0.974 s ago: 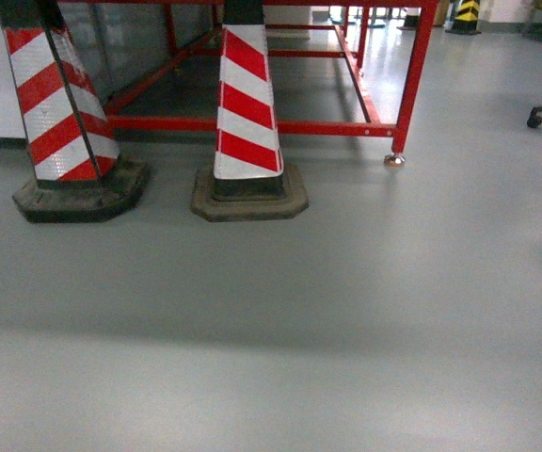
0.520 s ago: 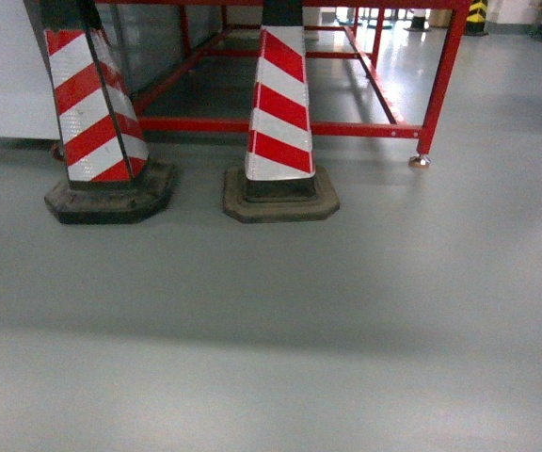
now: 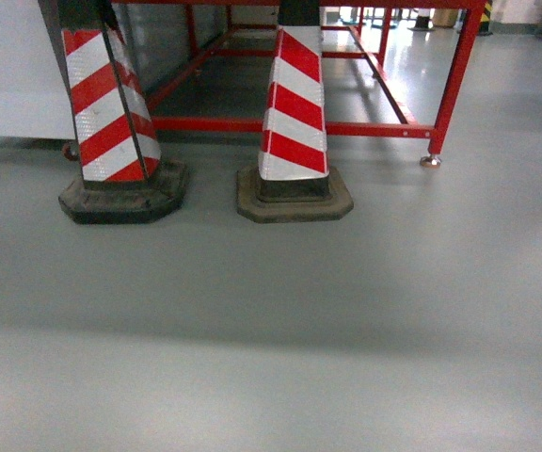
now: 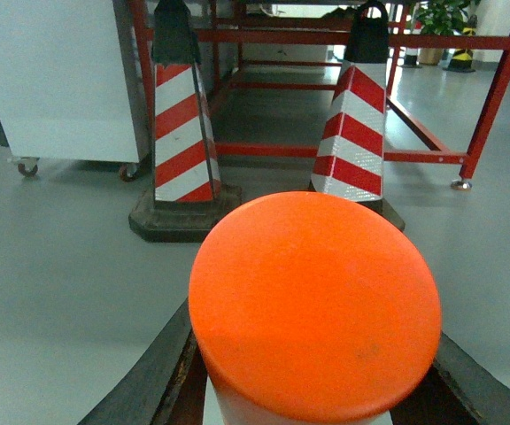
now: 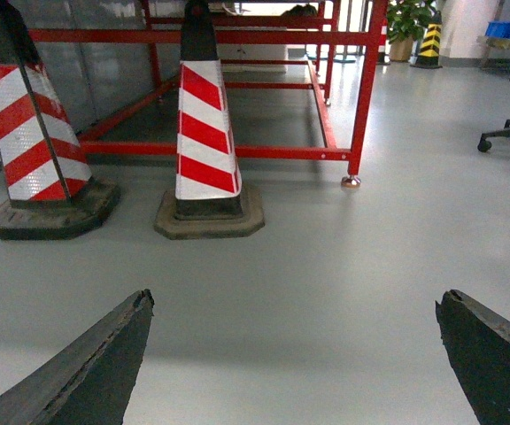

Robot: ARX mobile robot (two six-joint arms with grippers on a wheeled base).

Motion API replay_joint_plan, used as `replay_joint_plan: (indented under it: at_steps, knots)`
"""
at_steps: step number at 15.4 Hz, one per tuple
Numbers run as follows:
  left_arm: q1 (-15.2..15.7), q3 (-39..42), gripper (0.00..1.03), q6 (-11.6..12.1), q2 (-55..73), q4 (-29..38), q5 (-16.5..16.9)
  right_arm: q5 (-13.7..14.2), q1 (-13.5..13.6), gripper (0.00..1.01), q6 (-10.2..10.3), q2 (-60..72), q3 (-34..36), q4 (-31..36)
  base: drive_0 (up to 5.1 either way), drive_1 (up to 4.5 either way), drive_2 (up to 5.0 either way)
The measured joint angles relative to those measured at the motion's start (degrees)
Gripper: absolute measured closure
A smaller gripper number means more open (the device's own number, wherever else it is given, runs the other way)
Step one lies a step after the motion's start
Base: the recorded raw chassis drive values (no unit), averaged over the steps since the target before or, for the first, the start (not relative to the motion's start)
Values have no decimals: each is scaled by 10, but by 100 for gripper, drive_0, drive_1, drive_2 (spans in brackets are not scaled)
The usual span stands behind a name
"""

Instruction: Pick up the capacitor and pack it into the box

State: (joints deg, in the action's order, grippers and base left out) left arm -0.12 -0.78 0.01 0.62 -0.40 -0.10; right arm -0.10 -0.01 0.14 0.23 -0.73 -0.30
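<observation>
Capacitor [image 4: 315, 305], orange-topped, sits gripped between our left gripper's [image 4: 312, 390] dark fingers in the left wrist view. Our head camera shows two red-and-white cones [image 3: 119, 113] before a red frame [image 3: 454, 71] on grey floor [image 3: 271, 320]. Our right gripper [image 5: 295, 354] is spread wide, holding nothing.

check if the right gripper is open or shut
Open. In the right wrist view the right gripper's two dark fingers stand wide apart with only bare grey floor between them.
</observation>
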Motion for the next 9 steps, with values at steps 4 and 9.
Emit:
replay_joint_plan:
  at_steps: [4, 9]
  knots:
    - [0, 0, 59, 0, 0, 0, 0, 0, 0, 3, 0, 0, 0, 0, 0, 0, 0]
    - [0, 0, 59, 0, 0, 0, 0, 0, 0, 3, 0, 0, 0, 0, 0, 0, 0]
